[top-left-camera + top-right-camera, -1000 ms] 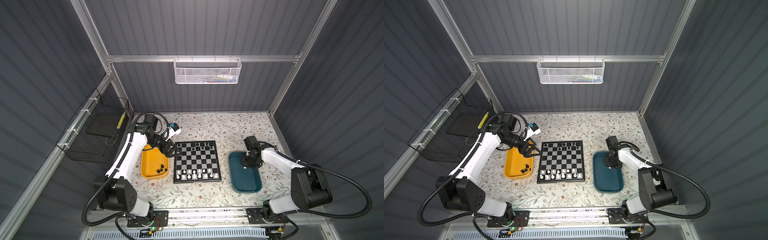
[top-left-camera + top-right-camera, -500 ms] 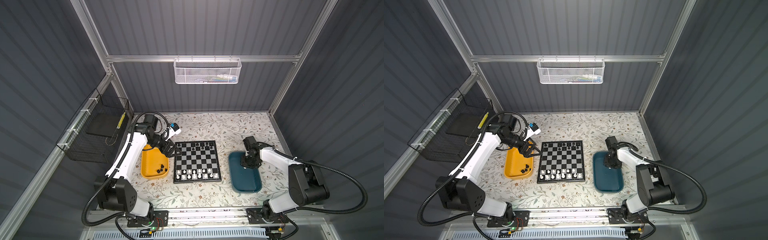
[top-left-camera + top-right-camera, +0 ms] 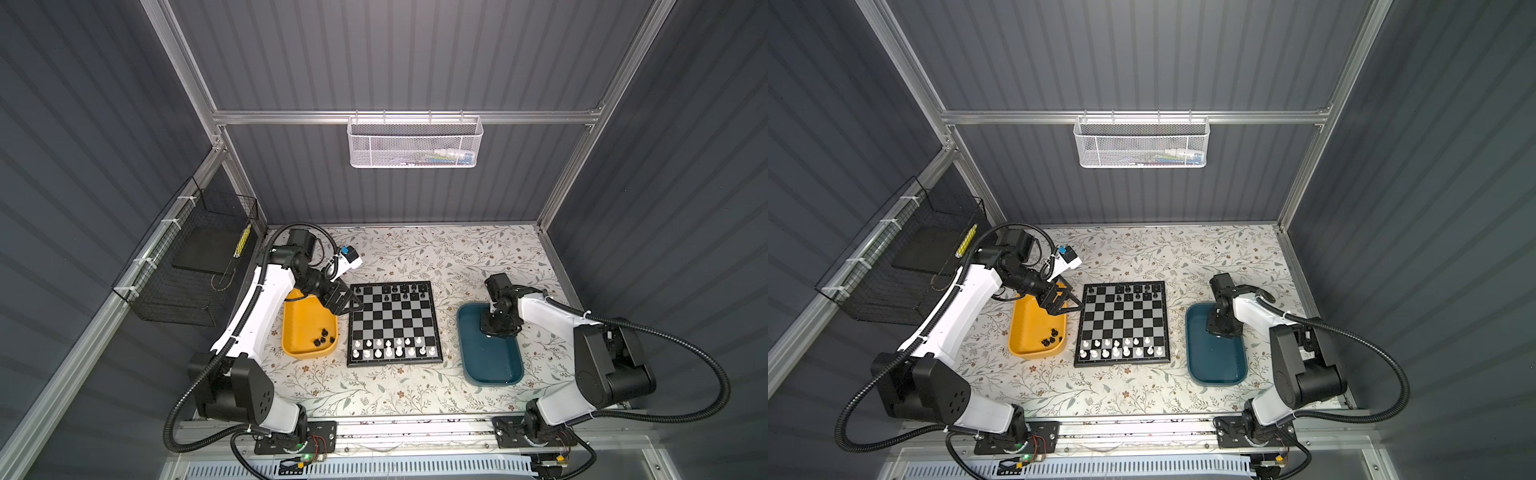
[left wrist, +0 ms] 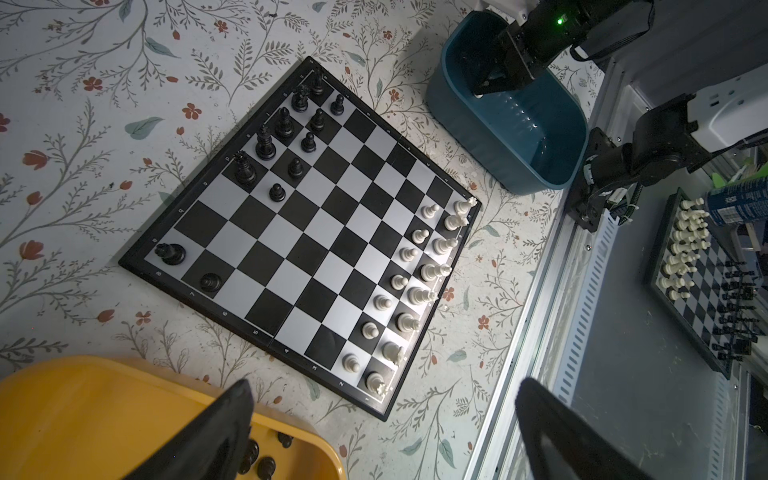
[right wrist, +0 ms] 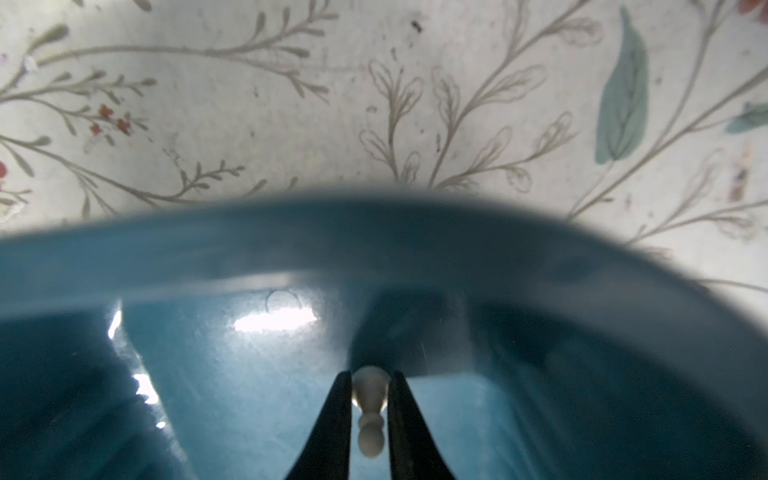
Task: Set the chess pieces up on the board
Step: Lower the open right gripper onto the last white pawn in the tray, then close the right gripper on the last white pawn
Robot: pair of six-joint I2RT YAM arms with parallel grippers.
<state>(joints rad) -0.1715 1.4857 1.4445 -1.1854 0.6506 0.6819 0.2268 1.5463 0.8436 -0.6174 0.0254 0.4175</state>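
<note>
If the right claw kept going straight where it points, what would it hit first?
Probably the floor of the teal tray, close ahead; the white pawn in its grip would touch first.

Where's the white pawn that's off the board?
In the right wrist view the white pawn is gripped in the right gripper inside the teal tray, right of the board in both top views.

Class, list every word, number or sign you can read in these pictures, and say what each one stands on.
"8 7 6 5 4 3 2": printed in a row along the black rim of the board, in the left wrist view.
Letters on the adjoining rim: too small to read.
Print on the blue container beyond the table: blurred.
</note>
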